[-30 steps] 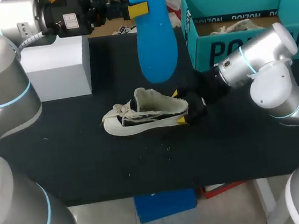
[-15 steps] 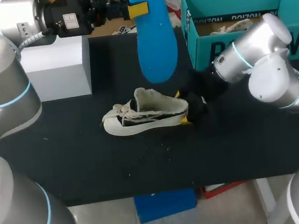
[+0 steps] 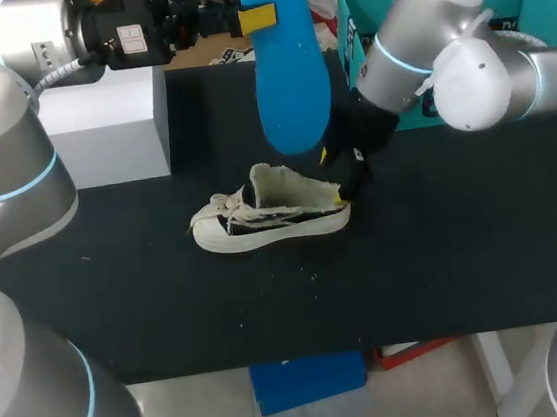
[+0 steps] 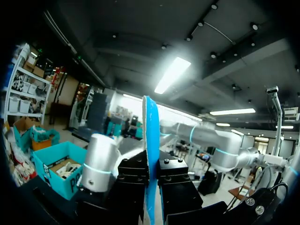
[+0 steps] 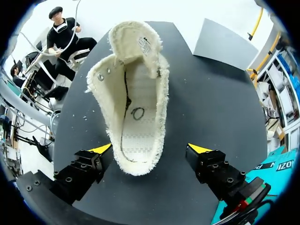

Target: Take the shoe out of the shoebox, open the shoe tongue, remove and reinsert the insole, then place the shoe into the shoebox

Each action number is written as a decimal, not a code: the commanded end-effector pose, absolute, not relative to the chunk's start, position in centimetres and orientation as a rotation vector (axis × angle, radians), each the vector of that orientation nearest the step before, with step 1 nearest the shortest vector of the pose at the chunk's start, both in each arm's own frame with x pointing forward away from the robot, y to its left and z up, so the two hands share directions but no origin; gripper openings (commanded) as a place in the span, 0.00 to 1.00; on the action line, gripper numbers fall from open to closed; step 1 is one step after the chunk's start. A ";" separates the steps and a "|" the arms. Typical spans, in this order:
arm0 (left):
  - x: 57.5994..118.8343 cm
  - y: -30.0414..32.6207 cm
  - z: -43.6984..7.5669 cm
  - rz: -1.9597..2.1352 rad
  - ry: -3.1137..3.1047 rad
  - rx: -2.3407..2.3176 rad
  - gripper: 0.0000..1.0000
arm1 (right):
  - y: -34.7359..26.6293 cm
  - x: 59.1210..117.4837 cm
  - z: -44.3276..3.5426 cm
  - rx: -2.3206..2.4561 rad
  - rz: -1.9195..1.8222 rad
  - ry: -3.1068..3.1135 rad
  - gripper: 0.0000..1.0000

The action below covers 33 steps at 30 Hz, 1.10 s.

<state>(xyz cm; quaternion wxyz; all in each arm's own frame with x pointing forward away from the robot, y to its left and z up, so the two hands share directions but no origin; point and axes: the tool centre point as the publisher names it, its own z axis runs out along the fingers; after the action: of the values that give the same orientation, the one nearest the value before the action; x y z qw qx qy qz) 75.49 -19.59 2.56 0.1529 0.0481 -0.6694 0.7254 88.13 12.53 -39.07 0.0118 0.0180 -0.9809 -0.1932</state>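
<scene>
A white canvas shoe point(image 3: 269, 215) stands on its sole on the black table point(image 3: 168, 302), toe to the left. In the right wrist view I look down into the shoe point(image 5: 136, 93), its tongue folded back and the inside bare. My right gripper point(image 3: 337, 174) hangs open just over the heel, its yellow tips on either side of the heel without touching it point(image 5: 150, 149). My left gripper point(image 3: 255, 17) is raised at the back, shut on the blue insole point(image 3: 290, 66), which hangs toe down above the shoe. In the left wrist view the insole point(image 4: 151, 140) stands edge-on between the black fingers.
The teal shoebox point(image 3: 358, 18) stands open at the back right, partly behind my right arm point(image 3: 439, 29); its corner point(image 5: 281, 164) shows beside the right gripper. A white block point(image 3: 108, 122) stands at the back left.
My right arm has swung up and to the left, and its gripper now points down over the shoe's heel instead of lying low beside it. The left arm, the insole and the shoe have not moved.
</scene>
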 end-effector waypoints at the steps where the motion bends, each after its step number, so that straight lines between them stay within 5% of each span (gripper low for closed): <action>1: 75.4 -19.7 2.5 2.083 -1.921 0.141 0.00 | 13.6 88.5 -38.3 0.016 0.133 -3.145 1.00; 33: 75.4 -19.7 2.5 2.083 -1.921 0.141 0.00 | 18.6 90.0 -39.1 -0.005 0.206 -3.196 1.00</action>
<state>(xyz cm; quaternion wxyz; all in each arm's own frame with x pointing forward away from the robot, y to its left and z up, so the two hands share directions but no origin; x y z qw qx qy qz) 75.48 -19.59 2.57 0.1529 0.0481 -0.6694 0.7254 89.82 18.21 -38.84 -0.0324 -0.0006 -0.9978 0.0576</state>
